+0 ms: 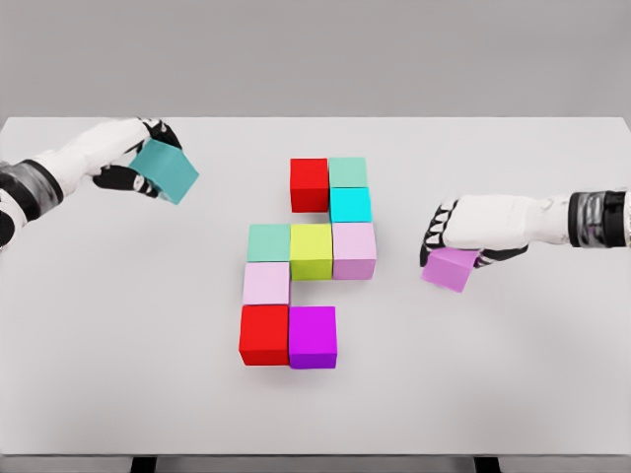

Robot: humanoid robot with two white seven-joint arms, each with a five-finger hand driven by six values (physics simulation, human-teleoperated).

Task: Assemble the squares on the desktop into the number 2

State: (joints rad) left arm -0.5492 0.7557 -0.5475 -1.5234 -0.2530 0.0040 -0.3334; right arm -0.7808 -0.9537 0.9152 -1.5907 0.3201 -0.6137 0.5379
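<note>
1. You're looking down on a white table (118, 374) against a plain grey backdrop.
2. Far left, your left robot hand (133, 158) is up near the back edge, fingers wrapped around a teal cube (166, 170) that sits tilted in the grip, apparently clear of the table.
3. Centre stage, nine cubes sit packed edge to edge. Top row: red cube (309, 184), then a pale green cube (347, 172) to its right.
4. Below the pale green one, a cyan cube (350, 205).
5. Middle row, left to right: a sea-green cube (268, 242), a yellow-green cube (311, 250), a pale pink cube (354, 249).
6. Under the sea-green one, a light lilac cube (266, 284).
7. Bottom row: a second red cube (264, 334), and a magenta cube (313, 336) touching its right side.
8. Over on the right, well apart from the cluster, your right robot hand (473, 229) is clamped over a violet cube (451, 269), which hangs tilted beneath the fingers; you can't tell whether it touches the table.
</note>
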